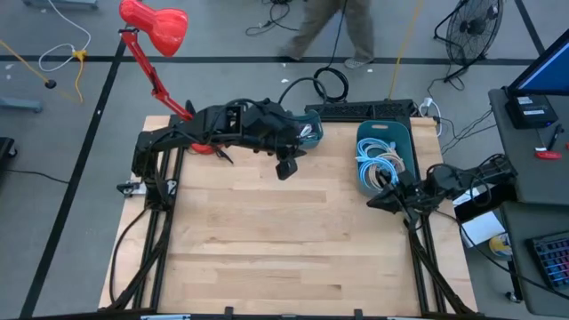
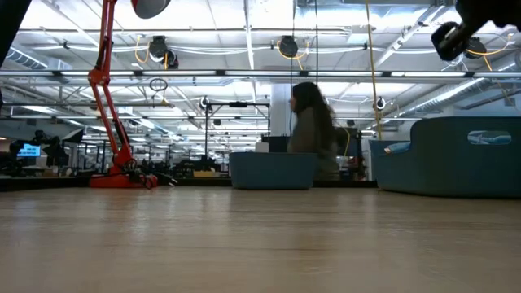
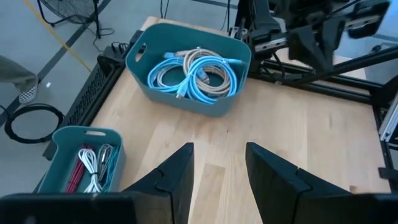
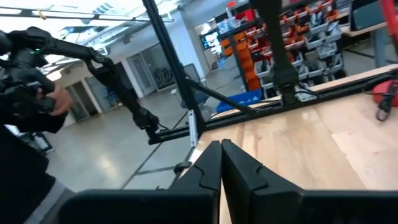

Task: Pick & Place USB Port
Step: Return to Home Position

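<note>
**Both arms off the bins, cables lying inside**

A red lamp (image 1: 164, 27) with a jointed metal stem and a glossy rounded shade stands well left of the right bin (image 3: 186, 101). Both rest on a pale bench (image 1: 284, 240) of planked wood.

The left arm (image 1: 231, 124), dark and angular, reaches in from the left and ends short of the right bin. Its jaws are spread and empty (two wedge-shaped fingers (image 3: 177, 180) with bare wood showing between them).

The left bin (image 3: 55, 163) sits just left of the right bin and is partly hidden under that arm in the high view. It is a narrow teal plastic tub with rounded corners, and it holds thin cables (image 3: 90, 165) in red, white and grey.

The right bin is the same smooth teal plastic but wider, with a handle slot in one end. It holds light blue cables (image 3: 211, 78) coiled together with beige cables (image 3: 163, 73). I cannot tell which of them carries a USB plug.

The right arm (image 1: 444, 182) is moving just right of the right bin, with its tip near the bin's near corner. Its jaws are pressed together on nothing.
</note>
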